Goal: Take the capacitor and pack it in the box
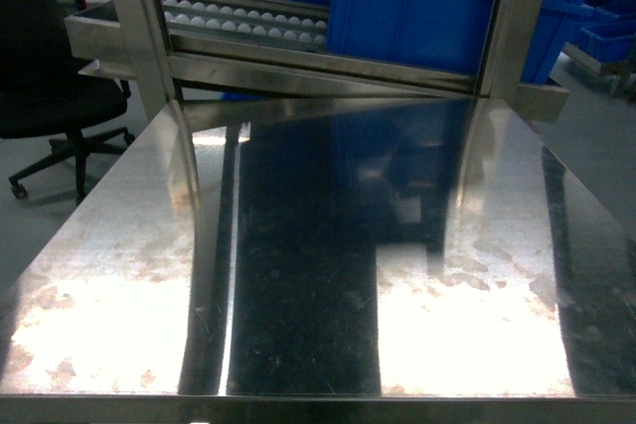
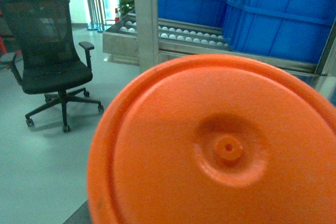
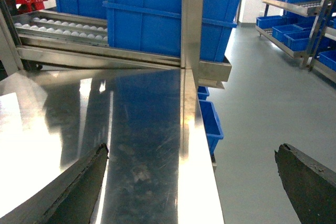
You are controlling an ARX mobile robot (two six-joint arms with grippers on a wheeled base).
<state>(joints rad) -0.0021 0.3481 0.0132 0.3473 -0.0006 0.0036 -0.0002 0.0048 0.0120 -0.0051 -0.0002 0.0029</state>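
The capacitor [image 2: 220, 145] fills the left wrist view – a smooth orange round end face with a raised rim and a dimpled centre, right against the lens; the left fingers are hidden, so their grip cannot be told. The right fingers [image 3: 68, 192], dark and rough-edged, stand wide apart and hold nothing, over the scratched, shiny steel counter [image 1: 298, 275]. Blue plastic bins [image 1: 417, 7] sit far behind – beside a black mesh chair [image 2: 50, 51].

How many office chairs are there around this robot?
1. A black office chair stands on the grey floor, off the far left corner of the steel table. The left wrist camera shows it too. Others may be out of view.
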